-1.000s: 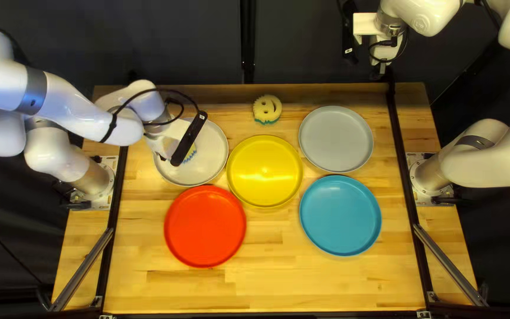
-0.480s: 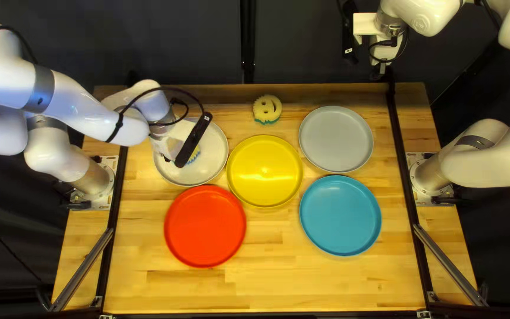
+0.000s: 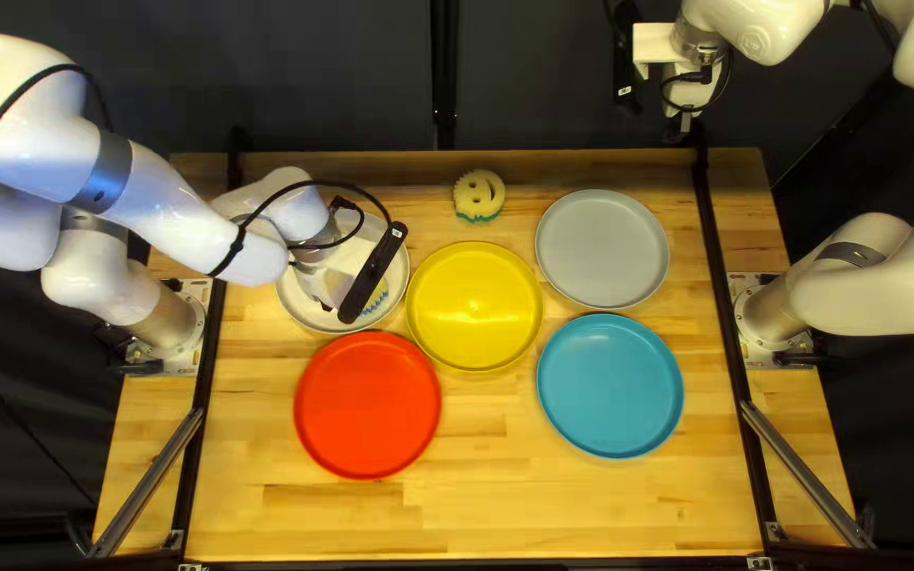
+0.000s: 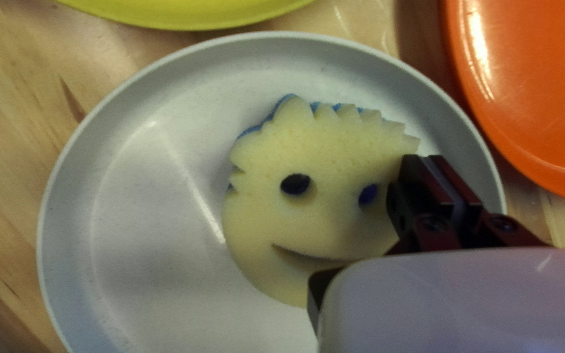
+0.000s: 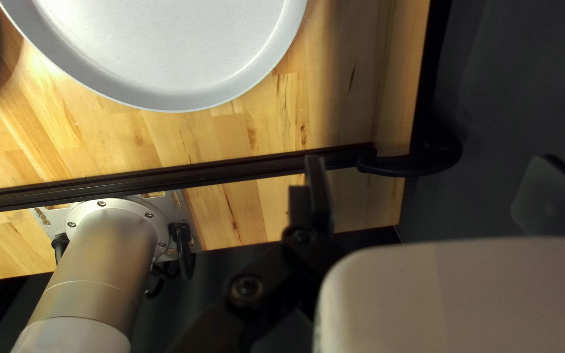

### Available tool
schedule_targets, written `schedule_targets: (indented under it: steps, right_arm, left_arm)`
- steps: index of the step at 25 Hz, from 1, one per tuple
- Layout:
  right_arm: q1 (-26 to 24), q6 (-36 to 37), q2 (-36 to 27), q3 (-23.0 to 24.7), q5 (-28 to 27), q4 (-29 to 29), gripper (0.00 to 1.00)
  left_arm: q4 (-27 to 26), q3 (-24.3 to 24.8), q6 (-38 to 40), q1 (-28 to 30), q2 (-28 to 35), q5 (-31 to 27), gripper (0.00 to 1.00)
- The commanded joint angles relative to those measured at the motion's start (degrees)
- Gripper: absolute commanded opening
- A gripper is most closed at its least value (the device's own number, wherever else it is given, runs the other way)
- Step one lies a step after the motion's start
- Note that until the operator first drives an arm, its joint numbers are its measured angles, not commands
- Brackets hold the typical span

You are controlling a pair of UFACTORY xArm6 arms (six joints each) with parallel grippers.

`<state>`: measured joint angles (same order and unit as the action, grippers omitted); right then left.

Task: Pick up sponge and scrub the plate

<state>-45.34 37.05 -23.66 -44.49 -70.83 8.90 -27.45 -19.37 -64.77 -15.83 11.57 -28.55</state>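
Note:
My left gripper [image 3: 370, 277] is over the white plate [image 3: 322, 320] at the left of the top left view, its fingertips hidden there. Beside it shows part of a pale yellow, blue-edged sponge [image 3: 376, 297]. In the left wrist view my left gripper [image 4: 428, 180] is shut on one side of the smiling sponge [image 4: 322, 153], whose face shows above the white plate [image 4: 132, 196]. Raised beyond the table's far edge hangs my right gripper [image 3: 679, 129]. My right gripper [image 5: 433, 189] has its fingers wide apart with nothing between them in the right wrist view.
A second smiling sponge [image 3: 478, 196] lies near the far edge. The yellow plate [image 3: 475, 307] and red plate [image 3: 368, 404] are close to the white one; a grey plate [image 3: 602, 249] and blue plate [image 3: 610, 386] stand farther right.
My left gripper has moved right and toward the near edge over the white plate, and the sponge has shifted along with it. My right arm has stayed still.

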Motion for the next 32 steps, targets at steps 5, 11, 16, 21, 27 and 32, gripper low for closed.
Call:
schedule_targets:
  steps: [5, 11, 16, 21, 27, 32]
  right_arm:
    - [0.0, 0.0, 0.0, 0.0, 0.0, 0.0, 1.00]
    - [0.0, 0.0, 0.0, 0.0, 0.0, 0.0, 1.00]
    - [0.0, 0.0, 0.0, 0.0, 0.0, 0.0, 1.00]
    - [0.0, 0.0, 0.0, 0.0, 0.0, 0.0, 1.00]
    - [0.0, 0.0, 0.0, 0.0, 0.0, 0.0, 1.00]
    - [0.0, 0.0, 0.0, 0.0, 0.0, 0.0, 1.00]
  left_arm:
    - [3.1, -2.8, 0.4, -3.2, -1.2, -2.2, 0.00]
    - [3.0, -3.7, 6.3, 4.1, -2.7, 1.4, 0.00]
    - [2.9, -2.9, 10.4, 10.4, -2.7, 4.2, 0.00]
    - [3.2, -0.4, 7.8, 6.9, 0.1, 3.0, 0.00]
    - [5.6, 0.5, 2.8, -2.8, 3.4, -2.1, 0.00]
    - [6.6, 2.0, -2.2, -11.1, 6.2, -6.5, 0.00]
